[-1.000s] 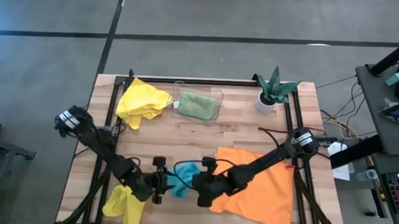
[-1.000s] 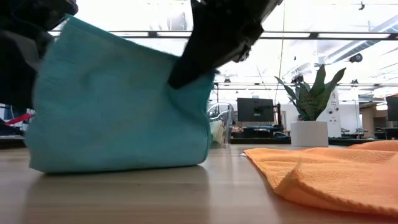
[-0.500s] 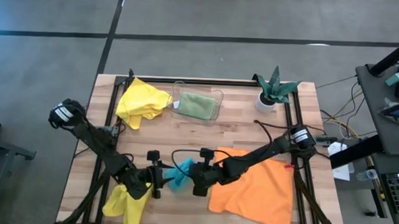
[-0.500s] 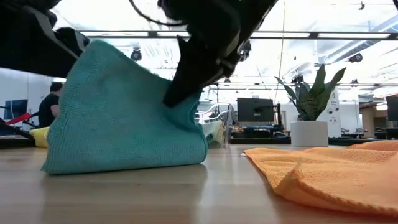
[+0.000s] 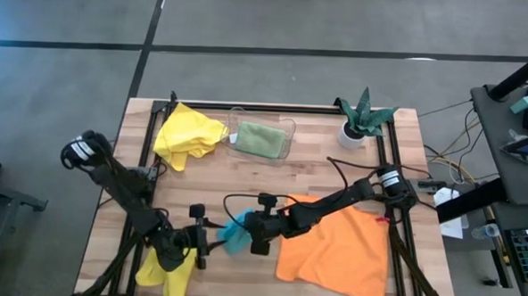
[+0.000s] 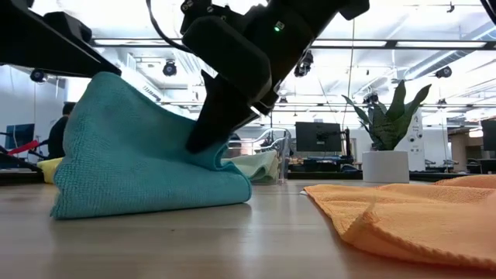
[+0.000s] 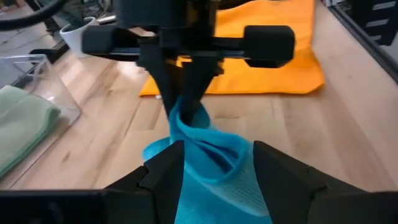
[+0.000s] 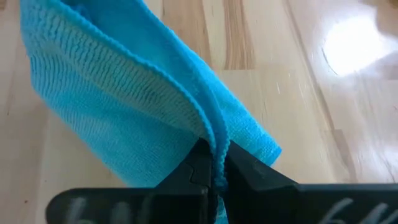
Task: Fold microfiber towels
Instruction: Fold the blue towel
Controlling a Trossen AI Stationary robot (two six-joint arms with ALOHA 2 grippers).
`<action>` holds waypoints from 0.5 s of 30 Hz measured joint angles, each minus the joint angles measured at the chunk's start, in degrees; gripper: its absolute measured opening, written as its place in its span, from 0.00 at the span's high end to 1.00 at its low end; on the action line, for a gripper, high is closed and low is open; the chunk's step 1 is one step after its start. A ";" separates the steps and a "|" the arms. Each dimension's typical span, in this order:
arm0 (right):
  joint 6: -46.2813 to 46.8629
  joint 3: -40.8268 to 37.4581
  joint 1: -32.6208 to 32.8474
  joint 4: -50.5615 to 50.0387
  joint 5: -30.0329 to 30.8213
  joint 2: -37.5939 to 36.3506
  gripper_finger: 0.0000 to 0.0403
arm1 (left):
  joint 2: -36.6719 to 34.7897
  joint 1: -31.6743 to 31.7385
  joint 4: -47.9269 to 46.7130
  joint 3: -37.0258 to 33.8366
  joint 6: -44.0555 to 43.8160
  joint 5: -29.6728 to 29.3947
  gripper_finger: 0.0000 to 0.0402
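Right gripper (image 5: 242, 234), near the table's front edge and left of centre: jaws pinched tight on a fold of the soft turquoise-blue microfiber towel (image 5: 234, 232). The right wrist view shows the towel's hem clamped between the two dark fingers (image 8: 202, 163). In the low view the cloth (image 6: 139, 151) hangs down from that pinch, its lower edge resting on the pale wooden table (image 5: 317, 168).

Left gripper (image 5: 204, 244) just to the left of the right one, facing it. Its fingers (image 7: 163, 169) stand part open on either side of the same towel (image 7: 214, 168); whether they press it, cannot tell.

Large orange microfiber towel (image 5: 344, 250) lies spread out flat, just right of the right gripper and under that arm.

A crumpled bright yellow towel (image 5: 168, 270) sits below the left gripper at the table's front edge. A second yellow towel (image 5: 188, 134) lies bunched well beyond both grippers, beside a clear plastic tray (image 5: 287, 140) holding a folded sage-green towel (image 5: 259, 139). Small green plant in a white pot (image 5: 358, 121) at the far right.
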 joint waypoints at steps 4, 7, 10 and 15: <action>-0.07 0.00 0.00 -0.04 -0.02 0.00 0.98 | 2.28 -0.83 4.32 0.02 1.08 0.14 0.56; -0.07 0.00 -0.11 -0.02 -0.07 0.00 0.98 | 4.09 -1.25 8.26 0.02 3.98 0.16 0.56; -0.05 0.00 -0.24 -0.04 -0.13 0.00 0.98 | 4.75 -1.38 11.30 0.17 7.33 -0.51 0.56; 0.09 0.00 -0.50 -0.04 -0.92 0.00 0.98 | 6.91 -1.22 13.13 1.62 13.21 -1.92 0.56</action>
